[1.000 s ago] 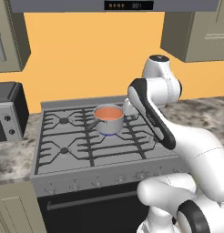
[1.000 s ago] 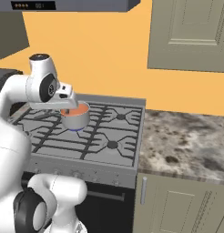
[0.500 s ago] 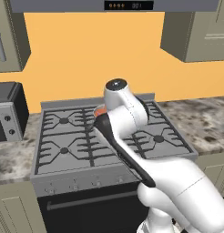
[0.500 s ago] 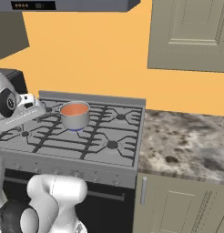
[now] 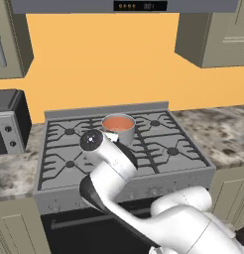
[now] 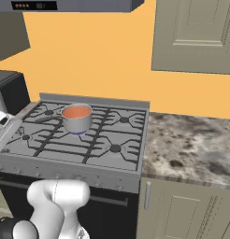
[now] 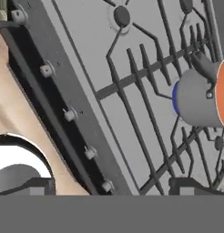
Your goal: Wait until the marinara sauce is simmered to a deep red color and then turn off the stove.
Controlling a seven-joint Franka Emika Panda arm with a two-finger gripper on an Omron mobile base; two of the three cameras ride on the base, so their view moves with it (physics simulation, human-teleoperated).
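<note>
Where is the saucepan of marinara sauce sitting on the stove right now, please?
The saucepan stands on the centre burner of the stove, over a blue flame; in the right base view it sits left of centre.

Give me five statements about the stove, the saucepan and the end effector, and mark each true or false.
1. The saucepan stands on the stove. True.
2. The sauce is green. False: it is orange-red.
3. A blue flame shows under the saucepan. True.
4. The end effector grips the saucepan handle. False: it is open and holds nothing, near the stove's front knobs.
5. The saucepan sits on the counter. False: it is on the centre burner.
</note>
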